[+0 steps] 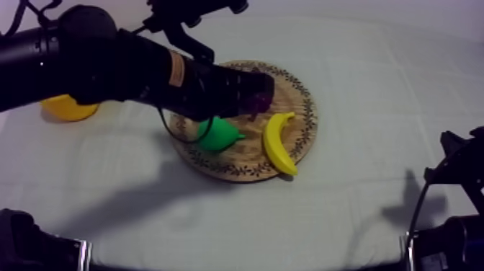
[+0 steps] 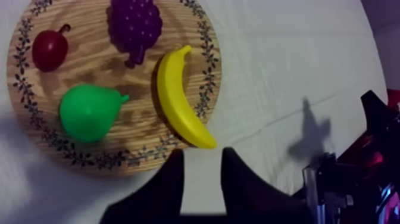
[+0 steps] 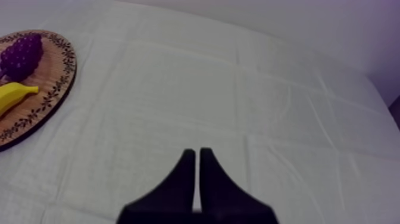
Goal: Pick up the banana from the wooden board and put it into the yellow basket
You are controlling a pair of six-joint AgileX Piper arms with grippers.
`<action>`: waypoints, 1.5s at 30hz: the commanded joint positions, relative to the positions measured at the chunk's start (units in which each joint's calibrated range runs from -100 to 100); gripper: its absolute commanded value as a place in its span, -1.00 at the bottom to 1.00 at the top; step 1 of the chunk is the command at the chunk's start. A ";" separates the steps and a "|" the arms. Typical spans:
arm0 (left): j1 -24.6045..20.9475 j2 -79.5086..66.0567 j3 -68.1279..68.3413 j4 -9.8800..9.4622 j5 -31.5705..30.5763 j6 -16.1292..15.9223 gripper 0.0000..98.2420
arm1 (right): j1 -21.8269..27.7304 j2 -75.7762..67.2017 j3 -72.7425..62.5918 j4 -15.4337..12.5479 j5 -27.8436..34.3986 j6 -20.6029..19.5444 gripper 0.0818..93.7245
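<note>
The banana (image 2: 178, 98) lies just ahead of the parted left end effector (image 2: 202, 154).

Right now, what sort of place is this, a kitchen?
Likely a robot test bench, not a kitchen: a cloth-covered table, a toy banana on a wooden board, a yellow basket, and a black robot arm over the board.
</note>
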 commanded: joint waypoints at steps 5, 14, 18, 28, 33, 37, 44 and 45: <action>0.16 -1.10 2.06 -1.34 -2.43 0.65 -0.15 | 0.01 -0.04 -0.03 0.01 0.02 -0.01 -0.99; -1.31 3.96 -0.29 2.70 -2.02 -1.61 -0.18 | 0.01 -0.04 -0.03 0.01 0.02 -0.01 -0.99; -1.79 9.87 -4.02 5.17 -2.10 -3.39 -0.21 | 0.01 -0.04 -0.03 0.01 0.02 -0.01 -0.99; -3.22 25.37 -19.96 10.63 10.12 -6.07 -0.30 | 0.01 -0.04 -0.03 0.01 0.02 0.00 -0.99; -3.78 30.99 -25.94 13.00 15.78 -7.50 -0.32 | 0.01 -0.04 -0.03 0.01 0.02 0.01 -0.99; -3.85 34.31 -29.07 13.86 19.08 -7.49 -0.34 | 0.01 -0.04 -0.03 0.01 0.02 0.00 -0.99; -4.02 39.45 -36.35 14.30 26.43 -6.75 -0.35 | 0.01 -0.04 -0.03 0.01 0.02 -0.01 -0.99; -4.10 40.11 -37.07 14.45 27.24 -6.77 -0.35 | 0.01 -0.04 -0.03 0.01 0.02 -0.01 -0.99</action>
